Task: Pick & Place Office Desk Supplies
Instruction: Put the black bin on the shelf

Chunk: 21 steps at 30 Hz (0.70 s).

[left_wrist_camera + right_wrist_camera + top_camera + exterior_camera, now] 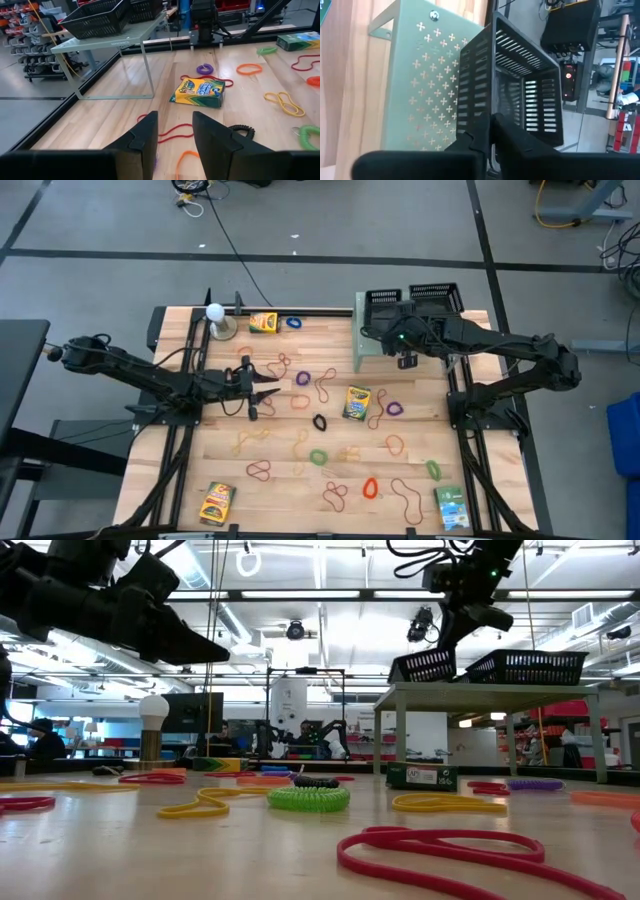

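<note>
The high view looked straight down on the whole wooden table (300,480) and both arms. The low view stood at table-top height and faced level across the boards into the room behind. The left wrist view looked forward along the table, close above it, toward the raised shelf (107,47). The right wrist view pointed down, very near, at a black basket (520,95) on this shelf. All four views shared the shelf with the baskets.

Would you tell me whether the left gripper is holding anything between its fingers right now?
No, in the left wrist view the left gripper stands open with the table and a red and an orange rubber band showing through the gap.
</note>
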Each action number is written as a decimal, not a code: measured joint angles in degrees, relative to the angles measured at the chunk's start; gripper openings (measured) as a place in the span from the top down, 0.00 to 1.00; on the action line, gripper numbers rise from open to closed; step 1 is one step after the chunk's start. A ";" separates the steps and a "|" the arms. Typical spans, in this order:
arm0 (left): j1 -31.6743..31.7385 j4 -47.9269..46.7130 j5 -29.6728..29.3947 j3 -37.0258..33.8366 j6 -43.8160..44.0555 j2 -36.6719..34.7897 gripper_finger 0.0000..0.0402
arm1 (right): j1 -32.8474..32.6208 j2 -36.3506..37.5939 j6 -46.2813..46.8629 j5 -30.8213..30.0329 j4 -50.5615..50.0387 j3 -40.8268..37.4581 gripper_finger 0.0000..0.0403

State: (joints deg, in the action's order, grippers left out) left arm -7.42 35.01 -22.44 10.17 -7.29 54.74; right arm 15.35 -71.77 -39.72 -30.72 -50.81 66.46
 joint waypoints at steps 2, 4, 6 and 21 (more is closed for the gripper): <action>0.00 0.19 0.00 0.00 0.00 0.00 0.68 | 0.00 0.00 0.00 -0.17 -0.22 0.00 0.86; 0.00 0.17 0.00 0.00 0.00 0.00 0.68 | 0.00 -0.01 0.00 -0.26 -0.20 0.00 0.82; 0.00 0.15 0.00 0.00 0.00 0.00 0.68 | 0.00 0.00 0.00 -0.27 -0.20 0.00 0.79; 0.00 -0.09 0.02 0.00 0.35 0.02 0.68 | 3.78 3.61 24.66 9.25 4.06 2.98 0.80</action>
State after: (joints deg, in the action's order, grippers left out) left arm -7.42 34.92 -22.41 10.17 -6.94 54.76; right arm 19.14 -68.16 -15.07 -21.47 -46.75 69.43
